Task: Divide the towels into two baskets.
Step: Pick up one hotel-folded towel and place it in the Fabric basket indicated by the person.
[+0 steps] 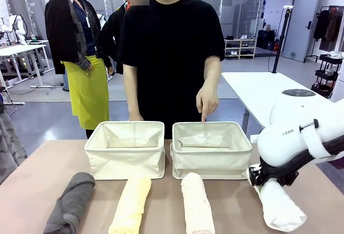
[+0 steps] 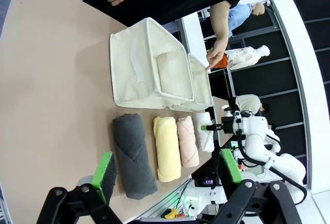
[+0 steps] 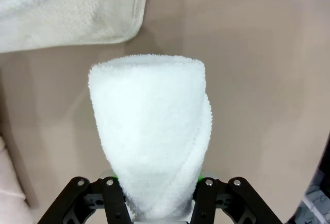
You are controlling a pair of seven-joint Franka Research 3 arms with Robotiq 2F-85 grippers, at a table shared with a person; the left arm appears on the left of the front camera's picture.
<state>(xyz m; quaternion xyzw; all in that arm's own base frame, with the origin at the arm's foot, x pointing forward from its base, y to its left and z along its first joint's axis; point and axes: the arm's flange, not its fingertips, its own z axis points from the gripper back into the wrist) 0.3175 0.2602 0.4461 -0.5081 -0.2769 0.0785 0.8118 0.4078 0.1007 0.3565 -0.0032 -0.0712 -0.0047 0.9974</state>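
- Right up front, the right claw point(image 3: 157, 203) is pinched around the middle of the white towel point(image 3: 149, 131), jaws squeezed in on the roll from both sides.
- From that wrist's own view, the roll sticks straight out ahead of the fingers over bare table point(image 3: 268, 80), with a corner of cream canvas just beyond it.
- From the front, this white roll sits at the table's right side, angled, one end pointing toward the near edge. I cannot tell whether it is clear of the surface.
- The white right arm point(image 1: 301, 137) bends in over it from the right.
- Next along, the pale peach towel point(image 1: 196, 204) lies lengthwise in front of the right basket point(image 1: 212, 164).
- Beside that is the pale yellow towel point(image 1: 130, 206), in front of the left basket point(image 1: 124, 161).
- Farthest left lies the dark grey towel point(image 1: 70, 201), a little apart from the yellow one and slightly skewed.
- The two baskets stand side by side, nearly touching, behind the row of rolls.
- The left claw point(image 2: 167, 168) hangs above the table's left end, jaws spread wide, nothing between the green pads point(image 2: 105, 170).
- Across the table, a person in a black shirt stands behind the baskets, with one hand point(image 1: 207, 100) down and the index finger pointing at the far rim of the right basket.
- A figure in a yellow skirt stands farther back.
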